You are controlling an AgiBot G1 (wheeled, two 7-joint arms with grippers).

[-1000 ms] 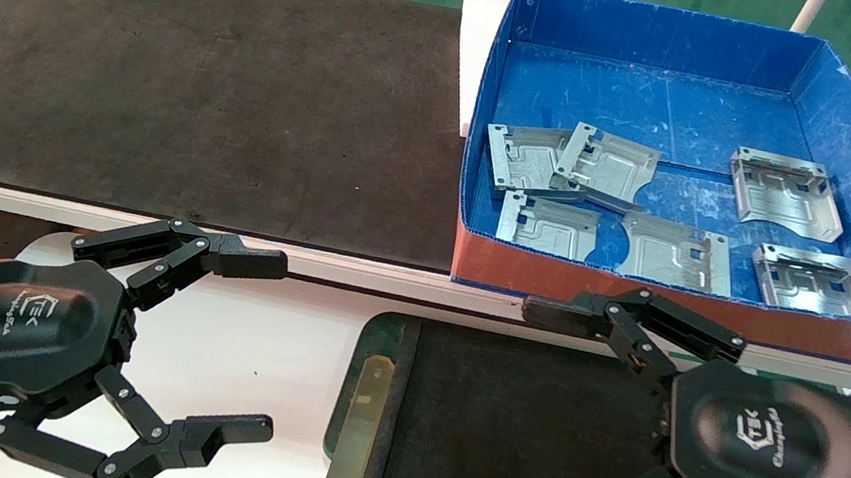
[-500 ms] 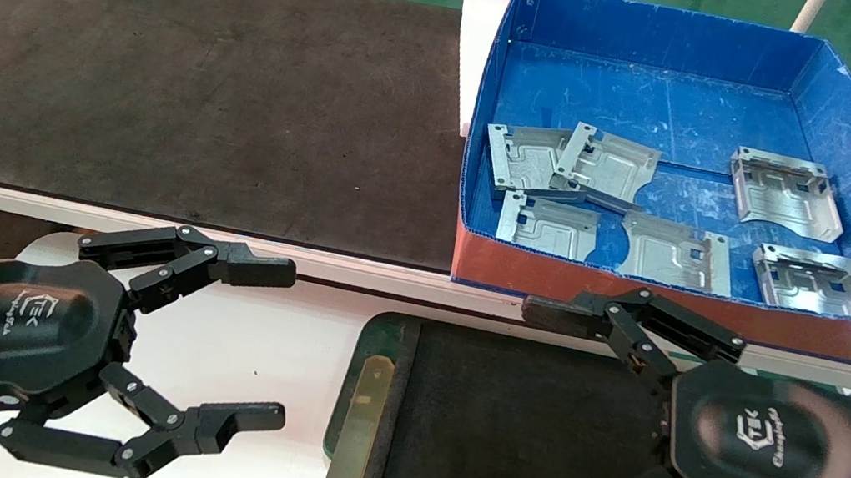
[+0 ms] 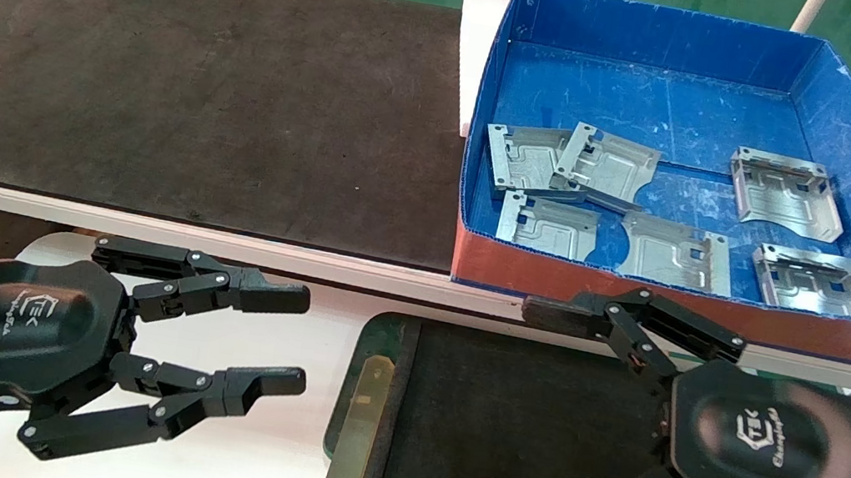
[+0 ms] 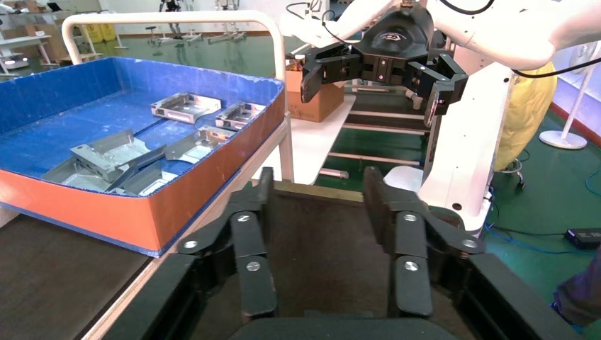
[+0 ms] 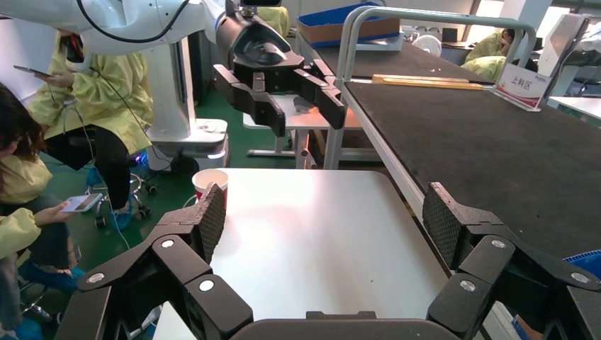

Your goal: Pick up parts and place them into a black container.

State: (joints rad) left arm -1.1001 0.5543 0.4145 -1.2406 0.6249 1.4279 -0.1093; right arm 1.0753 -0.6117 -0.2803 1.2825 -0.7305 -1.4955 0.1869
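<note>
**Both grippers empty, parts waiting in the blue box**

The right gripper (image 3: 536,403) hangs over the black container (image 3: 376,341), its fingers spread wide with nothing between them. The left gripper (image 3: 284,340) hovers beside that tray over the white table (image 3: 238,363), fingers parted by a narrower gap, also empty.

All six parts (image 3: 672,251) lie ahead of the right gripper, beyond the red-brown front wall of the blue box (image 3: 659,33); none is in the tray yet. The left gripper is only closing its empty fingers in place, before the first reach. To do it well, the gripper should clear the wall, then drop onto a lone plate rather than the two overlapping ones (image 3: 572,164).

The plates are thin stamped metal, shiny, with embossed channels and bent tabs; a raised edge probably offers the surest grip. The tray floor looks matte.
</note>
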